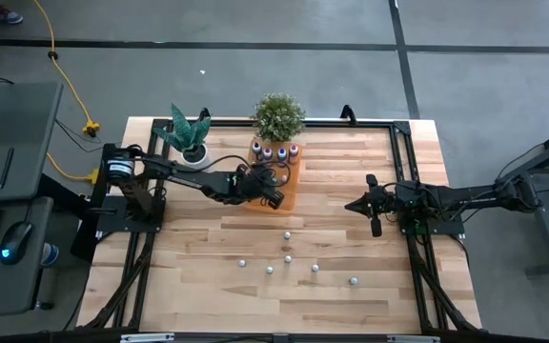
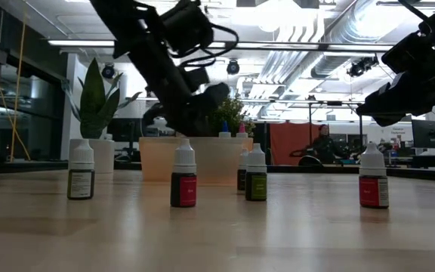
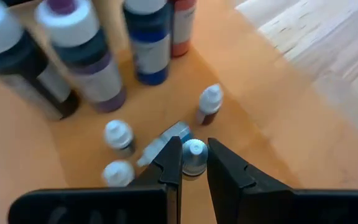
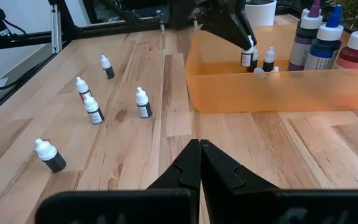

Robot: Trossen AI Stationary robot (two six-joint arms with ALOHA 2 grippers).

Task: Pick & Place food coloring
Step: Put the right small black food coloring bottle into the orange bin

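From the high view we see the left gripper (image 1: 273,197) reaching over the translucent orange rectangular tray (image 1: 288,199), which sits on the pale wooden table (image 1: 208,276) in front of two potted green plants (image 1: 278,116). Six tiny white-capped food coloring bottles (image 1: 288,258) stand scattered on the bare wood, well apart from the tray. The right gripper (image 1: 360,206) waits beside its base.

In the low view, five of those small bottles (image 2: 183,174) stand upright in a loose row, with the left arm hanging above the tray behind them.

The left wrist view shows the dark fingers (image 3: 166,163) clamped on the white cap of one small dark-bodied bottle (image 3: 194,157) just above the tray floor; three more stand nearby, one lies flat, and larger dye bottles (image 3: 148,43) stand behind.

In the right wrist view the right jaws are together, holding nothing, with five bottles (image 4: 143,102) ahead on the wood.

We judge these bottles light, rigid, smooth and easily toppled; the cap or neck looks the best place to pinch.
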